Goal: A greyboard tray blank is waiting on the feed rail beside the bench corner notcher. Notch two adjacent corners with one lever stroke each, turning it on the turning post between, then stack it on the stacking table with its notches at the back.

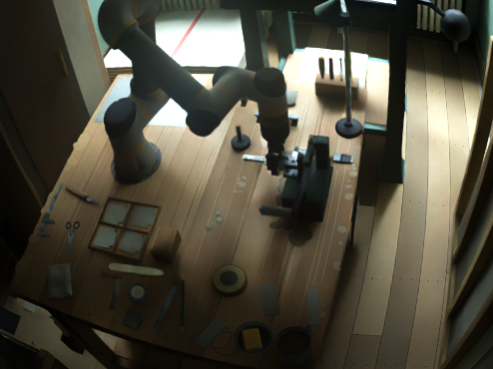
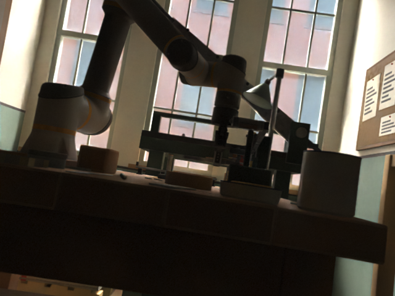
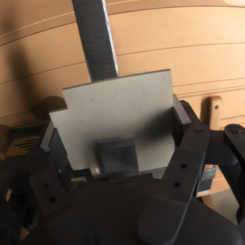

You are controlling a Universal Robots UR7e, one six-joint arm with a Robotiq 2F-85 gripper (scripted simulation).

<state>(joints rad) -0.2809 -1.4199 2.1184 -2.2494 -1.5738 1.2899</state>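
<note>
The greyboard tray blank is a pale speckled square with a small notch cut from its upper-left corner as the wrist camera sees it, and I hold it by two opposite edges in my gripper. My gripper hangs at the left side of the dark corner notcher on the right half of the bench. A dark block sits over the blank's near edge. The notcher's lever sticks out to the left, low. The turning post stands behind and to the left.
The notcher body rises right beside my fingers. A grey metal rail runs away across the bench beyond the blank. A lamp stand stands behind the notcher. The bench's right edge lies just past the notcher. Tools and trays fill the near left.
</note>
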